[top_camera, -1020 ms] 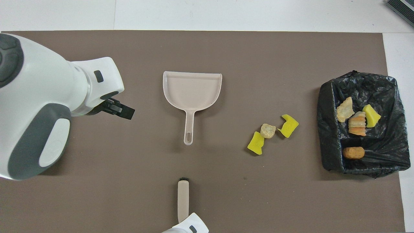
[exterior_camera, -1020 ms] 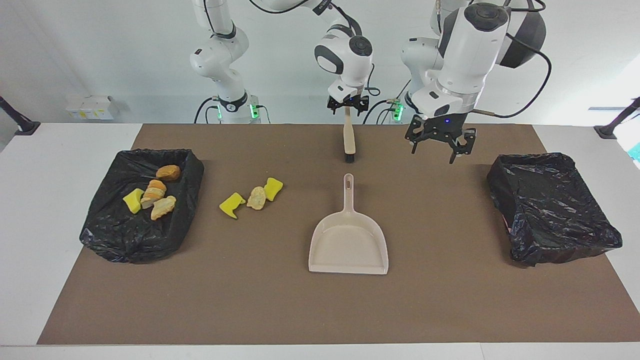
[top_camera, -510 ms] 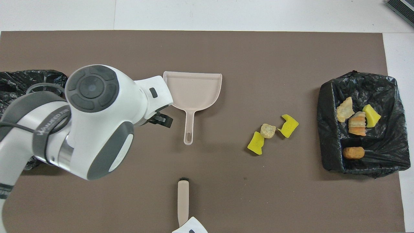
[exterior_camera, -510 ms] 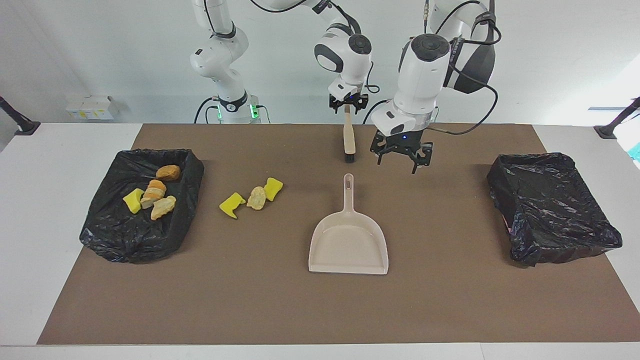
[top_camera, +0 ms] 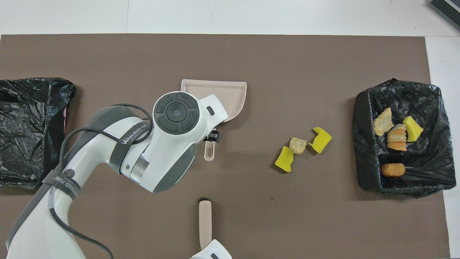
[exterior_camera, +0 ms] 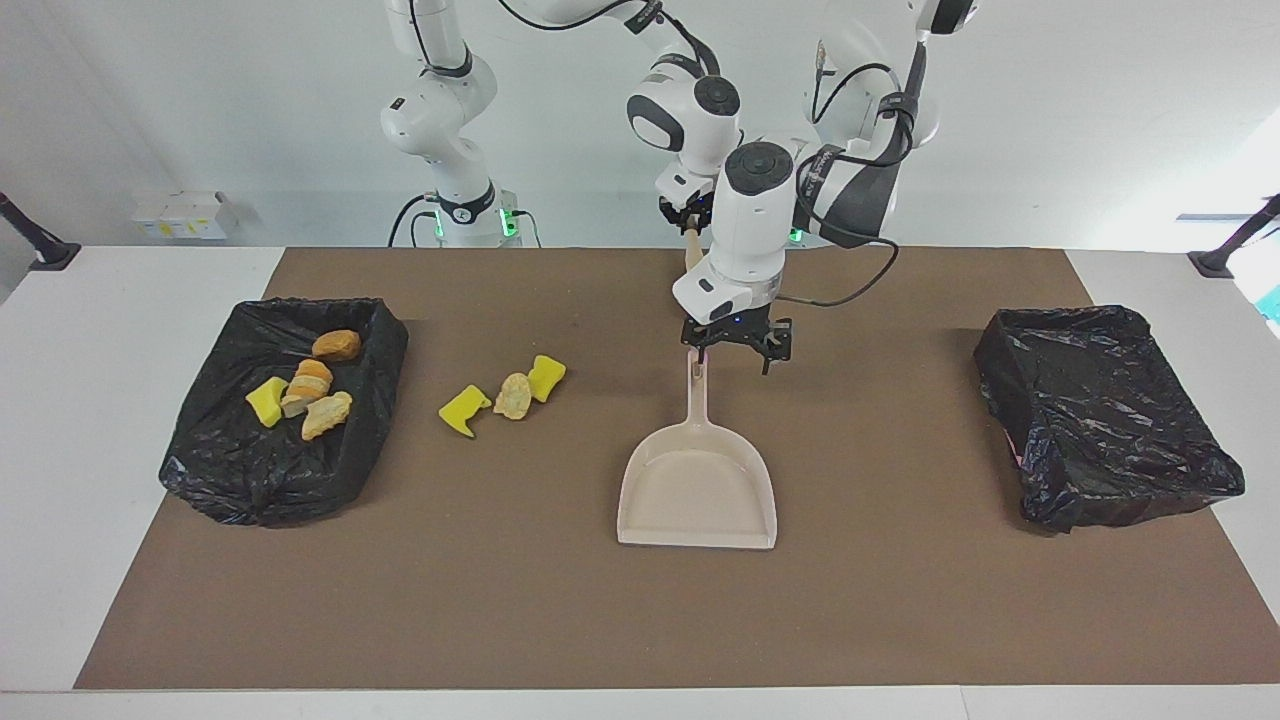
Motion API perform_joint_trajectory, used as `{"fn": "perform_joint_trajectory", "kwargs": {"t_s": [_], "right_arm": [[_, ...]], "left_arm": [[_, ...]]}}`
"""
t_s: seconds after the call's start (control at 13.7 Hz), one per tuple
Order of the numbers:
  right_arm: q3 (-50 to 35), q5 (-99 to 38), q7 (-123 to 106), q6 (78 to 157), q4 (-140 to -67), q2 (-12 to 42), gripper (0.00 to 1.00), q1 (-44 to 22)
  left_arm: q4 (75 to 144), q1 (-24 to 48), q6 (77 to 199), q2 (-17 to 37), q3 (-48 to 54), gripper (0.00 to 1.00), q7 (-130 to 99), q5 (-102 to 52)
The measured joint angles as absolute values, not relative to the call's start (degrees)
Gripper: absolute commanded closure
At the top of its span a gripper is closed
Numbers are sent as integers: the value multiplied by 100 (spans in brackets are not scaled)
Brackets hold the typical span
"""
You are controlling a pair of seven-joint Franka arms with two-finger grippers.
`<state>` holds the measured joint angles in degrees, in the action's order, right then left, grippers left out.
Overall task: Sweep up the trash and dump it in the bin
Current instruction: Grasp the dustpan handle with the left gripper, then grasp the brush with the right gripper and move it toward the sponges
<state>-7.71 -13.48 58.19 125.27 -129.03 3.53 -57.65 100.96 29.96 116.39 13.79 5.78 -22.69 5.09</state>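
Brown matting (exterior_camera: 560,600) covers most of a white table (exterior_camera: 120,480), with a pale wall rising at twelve o'clock in the facing view. Two black-lined bins sit on the mat: one (exterior_camera: 350,440) at nine o'clock toward the right arm's end, one (exterior_camera: 1105,415) at three o'clock toward the left arm's end. Reaching in over the centre, the left gripper (exterior_camera: 737,352) hangs with its jaws spread wide, just above the handle end of the beige dustpan (exterior_camera: 697,480), which lies flat at the middle with its mouth at six o'clock. At twelve o'clock from that handle the right gripper (exterior_camera: 692,214) is clamped on the top of the beige brush (top_camera: 205,225), whose black bristles point down at the mat; the left arm hides most of it in the facing view. Of the trash, four pieces (exterior_camera: 300,390) lie inside the nine o'clock bin, and three pieces (exterior_camera: 505,397) sit on the mat between that bin and the dustpan.
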Motion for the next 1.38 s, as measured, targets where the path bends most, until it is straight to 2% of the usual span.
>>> {"fn": "perform_joint_trajectory", "kwargs": {"t_s": [0.29,0.73,0.8,1.02,1.17,1.38], "right_arm": [[-725,-1465,5864,12492,-12870,354,100,-5726],[-630,-1460,6205,11796,-12682,321,100,-5199],[-620,-1449,6255,11650,-12664,291,100,-5077],[-613,-1382,6175,10974,-12593,-1,100,-4455],[-602,-1314,5730,10386,-12568,-381,100,-3882],[-587,-862,4887,9691,-12564,-863,100,-3074]], "left_arm": [[10241,3161,11945,1538,580,0,-2666,510],[10318,3276,12365,1960,573,0,-2995,511],[10318,3276,12406,1994,565,5,-3006,511],[10315,3275,12418,2001,552,45,-3024,511],[10318,3276,12417,2004,558,66,-3025,511],[10320,3277,12405,2011,570,82,-3024,513]]}}
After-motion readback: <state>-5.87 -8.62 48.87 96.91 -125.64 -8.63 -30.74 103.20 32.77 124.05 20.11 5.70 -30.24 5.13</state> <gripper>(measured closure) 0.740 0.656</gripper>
